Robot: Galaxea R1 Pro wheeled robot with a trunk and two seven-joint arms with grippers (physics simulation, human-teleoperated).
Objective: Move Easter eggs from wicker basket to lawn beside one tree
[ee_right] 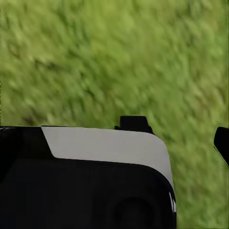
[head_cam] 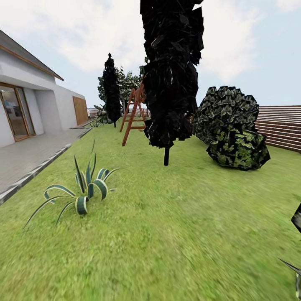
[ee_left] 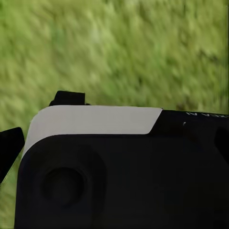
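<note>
The lawn (head_cam: 167, 225) spreads out ahead of me as short mottled green grass, and both wrist views look down on it. The Easter eggs and the wicker basket are out of view. My left gripper (ee_left: 37, 121) hangs over bare grass behind a black-and-white part of my body, its dark fingertips (ee_left: 67, 98) apart with nothing between them. My right gripper (ee_right: 177, 133) is likewise open over grass, and its fingertips (ee_right: 134, 122) hold nothing.
A narrow dark cypress-like tree (head_cam: 171, 71) stands straight ahead, with a dark round bush (head_cam: 234, 129) and a slatted fence (head_cam: 280, 125) to its right. A spiky striped plant (head_cam: 83, 188) grows near left. A wooden ladder frame (head_cam: 133, 115), the white house (head_cam: 25, 104) and its patio (head_cam: 29, 159) lie further left.
</note>
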